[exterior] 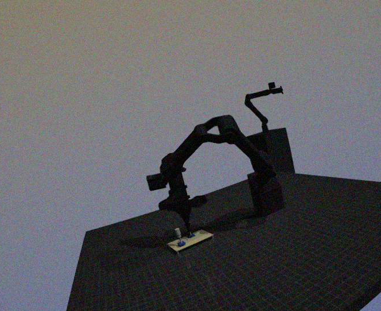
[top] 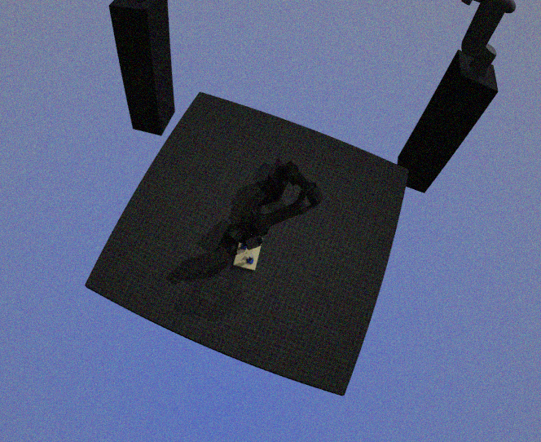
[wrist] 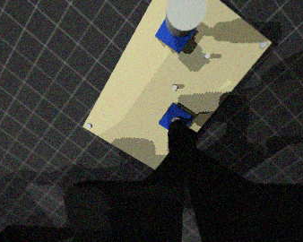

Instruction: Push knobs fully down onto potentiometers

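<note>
The circuit board [exterior: 190, 240] stands on the dark table [exterior: 284, 254], left of the arm's base. The exterior view shows a pale knob [exterior: 177, 231] riding high at the board's left end; the top view cannot resolve it. The wrist view alone shows the gripper [wrist: 178, 131] fully closed, holding nothing, its tip on the nearer blue potentiometer [wrist: 175, 116].

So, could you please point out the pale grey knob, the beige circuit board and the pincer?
Pale grey cylindrical knob [wrist: 186, 15]: wrist view, its round top.
Beige rectangular circuit board [wrist: 125, 103]: wrist view, bare lit surface.
Dark pincer [wrist: 180, 130]: wrist view, shut tips over the nearer blue potentiometer.
</note>
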Robot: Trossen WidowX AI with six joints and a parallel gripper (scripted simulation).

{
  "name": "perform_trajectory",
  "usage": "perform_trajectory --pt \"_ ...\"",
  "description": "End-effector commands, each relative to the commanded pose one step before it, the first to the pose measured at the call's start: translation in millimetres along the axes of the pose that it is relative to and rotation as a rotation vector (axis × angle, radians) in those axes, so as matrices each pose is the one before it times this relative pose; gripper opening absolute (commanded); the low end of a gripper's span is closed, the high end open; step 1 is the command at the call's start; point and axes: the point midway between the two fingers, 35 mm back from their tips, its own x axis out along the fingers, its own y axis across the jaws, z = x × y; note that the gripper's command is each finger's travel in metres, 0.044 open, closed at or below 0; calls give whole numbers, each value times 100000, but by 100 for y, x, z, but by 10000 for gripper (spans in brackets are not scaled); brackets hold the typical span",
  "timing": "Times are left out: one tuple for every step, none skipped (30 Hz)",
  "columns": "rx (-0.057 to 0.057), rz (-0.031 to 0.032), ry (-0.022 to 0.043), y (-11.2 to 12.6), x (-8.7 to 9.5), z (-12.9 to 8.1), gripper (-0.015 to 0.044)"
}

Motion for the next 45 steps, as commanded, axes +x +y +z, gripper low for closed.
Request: perform_trajectory --pt "-1794 946 494 69 1244 311 0" --pt "0 3 -3 1 102 0 0" --pt "0 3 -3 1 91 0 0" --pt "0 3 -3 1 75 0 0" --pt "0 2 -2 1 49 0 0" --pt "0 1 -1 0 17 0 0" --pt "0 0 0 0 0 0 0" --pt "0 0 0 0 0 0 0" --pt "0 0 0 0 0 0 0" --pt "0 0 0 0 0 0 0" --pt "0 0 0 0 0 0 0" --pt "0 0 0 0 0 0 0" --pt "0 1 -1 0 28 0 0" --pt "0 1 -1 0 47 0 0" --pt "0 2 -2 0 70 0 0" --pt "0 2 -2 0 76 0 0" --pt "0 3 -3 1 87 0 0" --pt "0 3 -3 1 96 0 0" --pt "0 2 -3 1 69 0 0" --pt "0 1 -1 0 23 0 0" --pt "0 0 0 0 0 0 0" --pt "0 0 0 0 0 0 0" --pt "0 0 0 0 0 0 0" --pt "0 0 0 0 0 0 0" --pt "0 0 0 0 0 0 0" --pt "0 0 0 0 0 0 0" --pt "0 0 0 0 0 0 0" --pt "0 1 -1 0 27 0 0" --pt "0 1 -1 0 44 0 0" --pt "0 1 -2 0 65 0 0" --pt "0 2 -3 0 92 0 0" --pt "0 2 -2 0 60 0 0" --pt "0 1 -1 0 37 0 0" --pt "0 0 0 0 13 0 0" --pt "0 0 0 0 0 0 0" --pt "0 0 0 0 0 0 0" --pt "0 0 0 0 0 0 0" --pt "0 0 0 0 0 0 0" --pt "0 0 0 0 0 0 0" --pt "0 0 0 0 0 0 0" --pt "0 0 0 0 0 0 0" --pt "0 0 0 0 0 0 0" --pt "0 1 -1 0 26 0 0" --pt "0 1 -1 0 40 0 0" --pt "0 1 -2 0 57 0 0"
